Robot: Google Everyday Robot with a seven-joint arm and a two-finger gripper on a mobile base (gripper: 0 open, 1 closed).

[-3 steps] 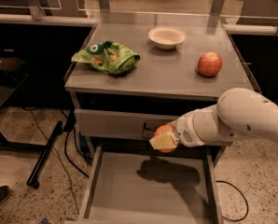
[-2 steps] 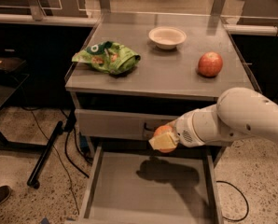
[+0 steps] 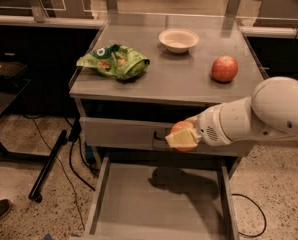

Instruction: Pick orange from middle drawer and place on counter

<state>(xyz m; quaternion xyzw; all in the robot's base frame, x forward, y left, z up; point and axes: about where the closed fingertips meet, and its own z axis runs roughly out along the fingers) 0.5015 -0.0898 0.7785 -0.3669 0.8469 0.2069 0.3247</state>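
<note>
One counter [image 3: 179,79] carries three items: one green snack bag [image 3: 114,61], one white bowl [image 3: 178,39] and one red apple [image 3: 224,68]. Just below the counter's front edge, one gripper [image 3: 184,137] clasps one orange [image 3: 181,128]. Also below the counter are one closed drawer front [image 3: 119,133] and one middle drawer [image 3: 139,209], pulled open.

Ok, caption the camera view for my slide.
Gripper holds the orange above the open middle drawer, in front of the counter.
</note>
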